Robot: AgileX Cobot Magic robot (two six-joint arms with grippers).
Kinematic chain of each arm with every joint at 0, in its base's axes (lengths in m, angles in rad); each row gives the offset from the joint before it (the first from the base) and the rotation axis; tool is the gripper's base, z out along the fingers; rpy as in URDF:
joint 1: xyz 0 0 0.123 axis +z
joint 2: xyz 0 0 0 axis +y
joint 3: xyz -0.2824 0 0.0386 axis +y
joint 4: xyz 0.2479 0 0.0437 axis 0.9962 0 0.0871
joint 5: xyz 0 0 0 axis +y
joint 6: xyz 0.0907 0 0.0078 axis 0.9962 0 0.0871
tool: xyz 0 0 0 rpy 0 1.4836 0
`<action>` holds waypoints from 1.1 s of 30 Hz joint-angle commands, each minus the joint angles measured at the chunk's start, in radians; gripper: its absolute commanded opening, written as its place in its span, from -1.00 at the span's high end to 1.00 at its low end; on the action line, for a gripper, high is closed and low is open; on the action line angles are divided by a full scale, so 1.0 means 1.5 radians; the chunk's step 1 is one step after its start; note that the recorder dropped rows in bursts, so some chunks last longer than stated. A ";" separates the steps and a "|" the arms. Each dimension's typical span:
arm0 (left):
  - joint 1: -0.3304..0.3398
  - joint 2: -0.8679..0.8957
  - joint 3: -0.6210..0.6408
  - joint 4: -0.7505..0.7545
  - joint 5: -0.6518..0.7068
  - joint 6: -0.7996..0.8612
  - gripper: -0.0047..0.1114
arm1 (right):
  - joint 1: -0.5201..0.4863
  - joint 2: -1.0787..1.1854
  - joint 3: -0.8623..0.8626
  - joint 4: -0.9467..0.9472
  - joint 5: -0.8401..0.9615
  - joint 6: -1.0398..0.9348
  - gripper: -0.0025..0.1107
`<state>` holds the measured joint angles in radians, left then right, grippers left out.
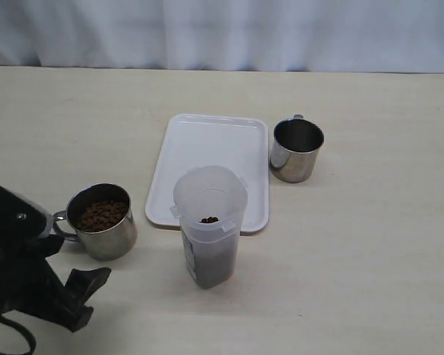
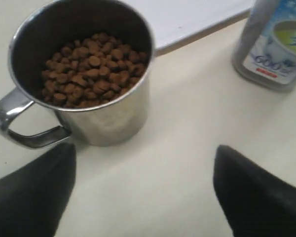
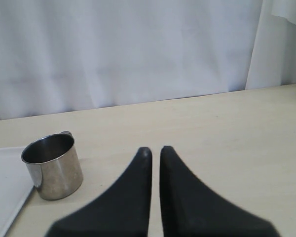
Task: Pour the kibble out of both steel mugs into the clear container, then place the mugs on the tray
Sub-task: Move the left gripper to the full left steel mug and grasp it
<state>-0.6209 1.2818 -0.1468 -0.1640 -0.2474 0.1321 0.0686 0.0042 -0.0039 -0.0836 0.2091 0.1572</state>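
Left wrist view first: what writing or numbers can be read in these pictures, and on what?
"600": in blue on the label on the side of the clear container.
Small red mark just under that number: too blurred to read.
No other writing shows in any view.

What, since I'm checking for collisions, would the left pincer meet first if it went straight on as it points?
Probably the kibble-filled steel mug, standing ahead of the open left pincer, a little off-centre toward one finger; depth is hard to judge.
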 commanded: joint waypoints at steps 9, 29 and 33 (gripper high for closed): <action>0.053 0.114 -0.068 0.038 -0.034 -0.005 -0.34 | 0.003 -0.003 0.003 -0.004 0.001 0.001 0.88; 0.090 0.310 -0.116 0.115 -0.273 0.055 -0.34 | 0.003 -0.003 0.003 -0.004 0.001 0.001 0.88; 0.142 0.314 -0.117 0.237 -0.294 -0.002 -0.34 | 0.003 -0.003 0.003 -0.004 0.001 0.001 0.88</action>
<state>-0.4494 1.7460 -0.3142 0.0749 -0.6459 0.1828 0.0686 0.0042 -0.0039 -0.0836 0.2091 0.1572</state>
